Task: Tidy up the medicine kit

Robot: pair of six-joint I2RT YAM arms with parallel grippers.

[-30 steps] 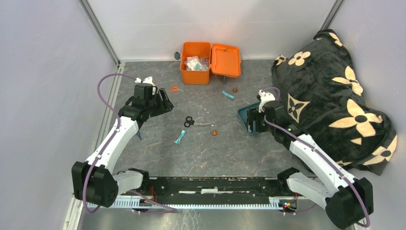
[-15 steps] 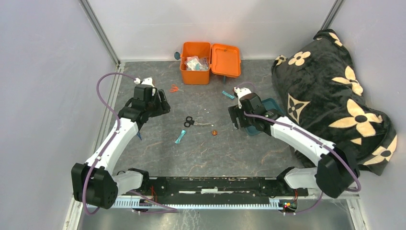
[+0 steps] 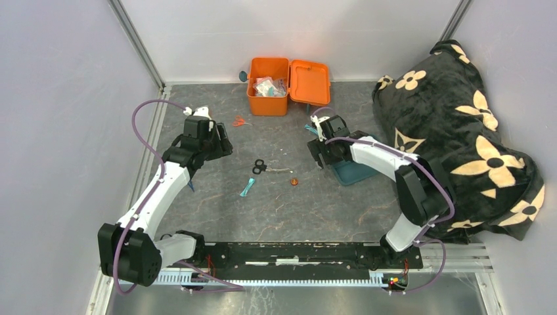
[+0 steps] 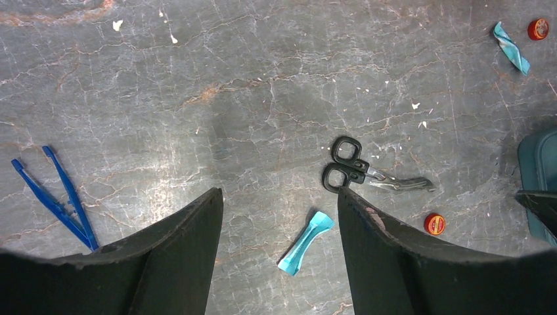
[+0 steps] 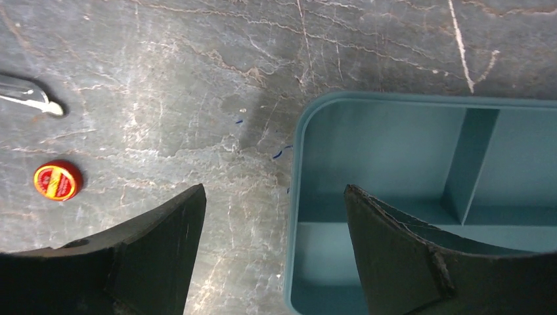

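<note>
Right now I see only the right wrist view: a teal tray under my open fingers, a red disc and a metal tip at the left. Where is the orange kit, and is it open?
Observer: The medicine kit stands at the far edge of the table, with its lid swung open to the right.
Operator: What is that metal tip?
Observer: It is the blade end of black-handled scissors lying in the middle of the table.
Operator: Is the left gripper carrying anything?
Observer: No. The left gripper hangs open and empty over the left side of the table.
</note>
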